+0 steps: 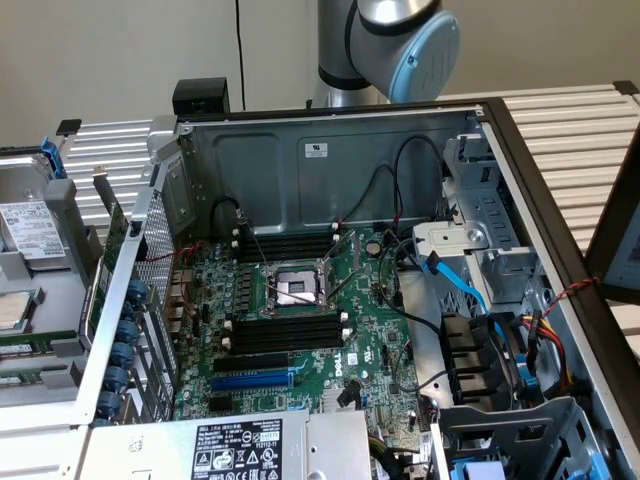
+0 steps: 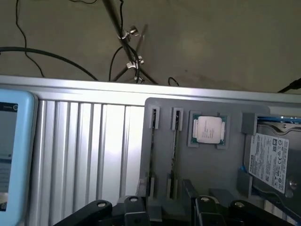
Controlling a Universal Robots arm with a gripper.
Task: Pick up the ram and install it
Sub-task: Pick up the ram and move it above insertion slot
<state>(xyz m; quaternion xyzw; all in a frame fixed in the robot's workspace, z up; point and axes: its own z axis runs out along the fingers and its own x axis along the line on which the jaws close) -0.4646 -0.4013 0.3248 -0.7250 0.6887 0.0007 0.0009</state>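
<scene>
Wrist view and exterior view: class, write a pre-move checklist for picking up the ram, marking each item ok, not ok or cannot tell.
1. Gripper open and empty: ok.
2. Ram standing on edge in the grey tray: ok.
3. Memory slots on the motherboard bare: ok.
4. Slot end clips swung open: cannot tell.
5. Gripper centred over the ram: cannot tell.

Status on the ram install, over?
Gripper open, empty, above gray tray. Ram on edge in tray, not picked; second stick beside it. Motherboard memory slots bare, nothing blocking.
</scene>
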